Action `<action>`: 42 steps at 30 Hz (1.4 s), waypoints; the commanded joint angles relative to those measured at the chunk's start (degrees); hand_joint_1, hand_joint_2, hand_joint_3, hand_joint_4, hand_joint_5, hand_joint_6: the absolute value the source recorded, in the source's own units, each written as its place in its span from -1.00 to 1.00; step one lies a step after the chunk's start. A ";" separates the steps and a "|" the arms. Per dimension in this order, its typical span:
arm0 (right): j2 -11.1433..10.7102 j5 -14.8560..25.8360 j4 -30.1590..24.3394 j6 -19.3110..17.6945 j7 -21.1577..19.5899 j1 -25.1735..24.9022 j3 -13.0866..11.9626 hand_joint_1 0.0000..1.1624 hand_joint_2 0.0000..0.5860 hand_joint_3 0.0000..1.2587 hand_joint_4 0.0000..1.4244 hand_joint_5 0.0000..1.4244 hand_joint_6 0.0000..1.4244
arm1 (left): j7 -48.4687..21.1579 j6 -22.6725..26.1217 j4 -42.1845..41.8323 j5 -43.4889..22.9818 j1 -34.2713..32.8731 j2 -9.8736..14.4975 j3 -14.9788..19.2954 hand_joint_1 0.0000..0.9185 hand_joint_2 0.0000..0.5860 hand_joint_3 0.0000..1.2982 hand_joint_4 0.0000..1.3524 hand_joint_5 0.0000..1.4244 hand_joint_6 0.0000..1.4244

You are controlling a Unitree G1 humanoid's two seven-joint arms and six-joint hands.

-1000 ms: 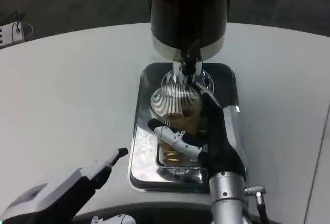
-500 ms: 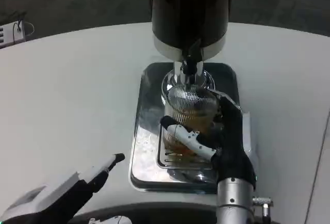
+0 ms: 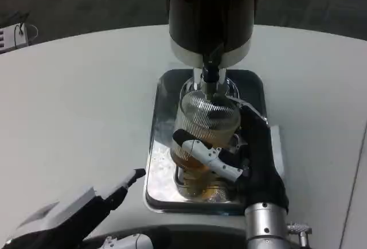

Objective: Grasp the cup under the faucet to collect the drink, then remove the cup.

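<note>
A ribbed clear glass cup with amber drink in its lower part stands tilted over the shiny metal drip tray, just below the faucet of the dark dispenser. My right hand grips the cup from the right, with fingers wrapped across its front. My left hand hovers low at the front left of the tray, fingers stretched toward it, holding nothing.
The white round table spreads wide to the left and right of the tray. A small white device with cables sits at the far left edge. The dispenser body rises at the back centre.
My right hand has raised the cup closer under the faucet and tipped it a little. The left hand has crept slightly toward the tray.
</note>
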 commanded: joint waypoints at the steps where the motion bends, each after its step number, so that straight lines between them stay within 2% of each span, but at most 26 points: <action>1: 1.33 0.21 -5.41 -0.25 2.88 3.67 0.97 0.72 -0.26 0.62 0.74 0.91 1.00 | -0.03 -0.75 1.16 0.04 -0.57 1.00 -0.52 -1.00 -0.90 -1.00 -1.00 -1.00 -1.00; 5: -0.90 0.44 -9.69 1.59 8.11 6.85 1.62 0.71 -0.26 0.62 0.74 0.92 1.00 | 0.09 -0.87 2.29 0.03 -2.17 1.17 -0.76 -1.00 -0.90 -1.00 -1.00 -1.00 -1.00; 10: -2.09 0.12 -12.30 3.33 12.08 8.81 0.93 0.71 -0.26 0.62 0.73 0.93 1.00 | 0.14 -0.86 3.22 0.00 -3.69 1.11 -1.31 -1.00 -0.90 -1.00 -1.00 -1.00 -1.00; 21: -2.33 0.27 -14.23 3.76 15.67 10.31 -0.25 0.69 -0.27 0.63 0.72 0.92 1.00 | 0.59 -0.83 3.60 0.43 -4.89 0.95 -2.50 -1.00 -0.90 -1.00 -1.00 -1.00 -1.00; 28: -3.43 0.28 -19.28 3.25 18.13 13.90 -0.16 0.69 -0.26 0.65 0.74 0.94 1.00 | 1.23 -1.54 4.33 0.50 -6.02 0.78 -2.72 -1.00 -0.90 -1.00 -1.00 -1.00 -1.00; 33: -4.96 0.31 -25.70 3.16 19.91 17.61 -0.62 0.69 -0.23 0.67 0.76 0.96 1.00 | 2.36 -2.67 5.08 0.38 -6.83 0.59 -2.63 -1.00 -0.90 -1.00 -1.00 -1.00 -1.00; 38: -7.17 1.22 -32.42 4.54 23.45 21.54 -1.42 0.69 -0.23 0.68 0.76 0.96 1.00 | 2.67 -3.80 5.88 0.04 -7.55 0.87 -2.57 -1.00 -0.90 -1.00 -1.00 -1.00 -1.00; 42: -10.28 1.61 -38.36 4.63 26.96 25.09 -3.33 0.69 -0.23 0.68 0.78 0.96 1.00 | 2.53 -5.18 6.42 -0.28 -8.03 1.29 -2.28 -1.00 -0.90 -1.00 -1.00 -1.00 -1.00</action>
